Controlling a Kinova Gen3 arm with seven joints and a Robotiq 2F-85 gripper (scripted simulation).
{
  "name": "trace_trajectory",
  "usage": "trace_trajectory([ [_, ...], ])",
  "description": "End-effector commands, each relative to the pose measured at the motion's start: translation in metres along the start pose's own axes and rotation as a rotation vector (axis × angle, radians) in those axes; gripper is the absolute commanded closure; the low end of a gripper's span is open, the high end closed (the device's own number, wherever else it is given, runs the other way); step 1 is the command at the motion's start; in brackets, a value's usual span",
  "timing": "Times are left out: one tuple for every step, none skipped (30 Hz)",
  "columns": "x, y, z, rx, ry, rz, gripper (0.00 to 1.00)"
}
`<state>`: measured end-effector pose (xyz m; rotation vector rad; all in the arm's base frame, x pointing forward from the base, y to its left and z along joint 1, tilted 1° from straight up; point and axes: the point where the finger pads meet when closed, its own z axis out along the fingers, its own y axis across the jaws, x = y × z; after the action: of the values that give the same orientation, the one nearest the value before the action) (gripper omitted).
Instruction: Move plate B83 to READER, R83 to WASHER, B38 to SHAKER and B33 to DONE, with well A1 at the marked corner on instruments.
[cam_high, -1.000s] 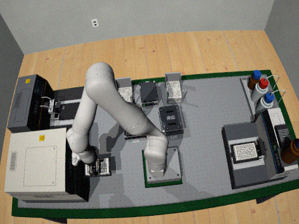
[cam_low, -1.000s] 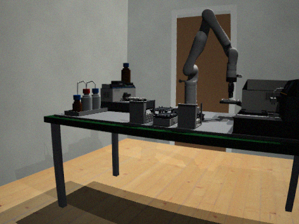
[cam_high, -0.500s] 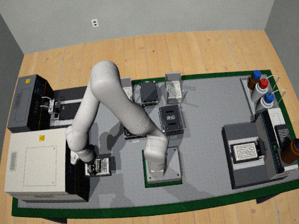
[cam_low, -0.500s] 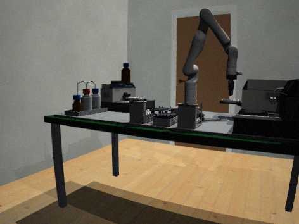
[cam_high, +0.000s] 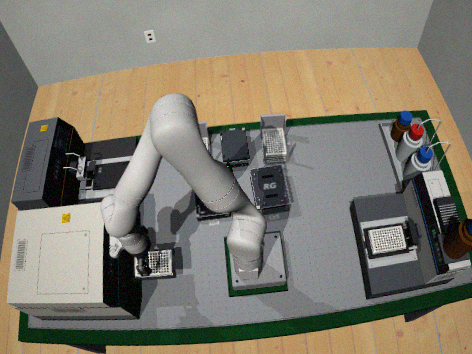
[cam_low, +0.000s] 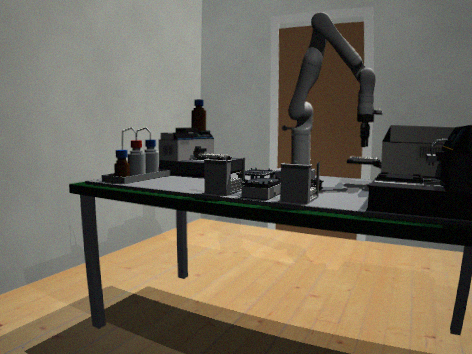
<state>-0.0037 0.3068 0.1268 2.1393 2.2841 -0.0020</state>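
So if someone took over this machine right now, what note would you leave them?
Gripper: open, empty, hanging above a plate on the tray by the beige instrument. Another plate sits on the right-hand instrument; one more shows in a rear rack. Labels are unreadable, so which moves are done is unclear; check each plate before continuing.
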Motion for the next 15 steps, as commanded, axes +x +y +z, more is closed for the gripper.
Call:
trace_trajectory([
  [0.0,0.0,-0.006,0.0,0.001,0.0,0.0],
  [0.0,0.0,-0.007,0.0,0.001,0.0,0.0],
  [0.0,0.0,-0.008,0.0,0.001,0.0,0.0],
  [0.0,0.0,-0.01,0.0,0.001,0.0,0.0],
  [0.0,0.0,-0.011,0.0,0.001,0.0,0.0],
  [0.0,0.0,-0.011,0.0,0.001,0.0,0.0],
  [0.0,0.0,-0.011,0.0,0.001,0.0,0.0],
  [0.0,0.0,-0.012,0.0,0.001,0.0,0.0],
  [0.0,0.0,-0.014,0.0,0.001,0.0,0.0],
  [0.0,0.0,-0.015,0.0,0.001,0.0,0.0],
  [0.0,0.0,-0.016,0.0,0.001,0.0,0.0],
  [0.0,0.0,-0.018,0.0,0.001,0.0,0.0],
  [0.0,0.0,-0.019,0.0,0.001,0.0,0.0],
  [0.0,0.0,-0.02,0.0,0.001,0.0,0.0],
  [0.0,0.0,-0.022,0.0,0.001,0.0,0.0],
])
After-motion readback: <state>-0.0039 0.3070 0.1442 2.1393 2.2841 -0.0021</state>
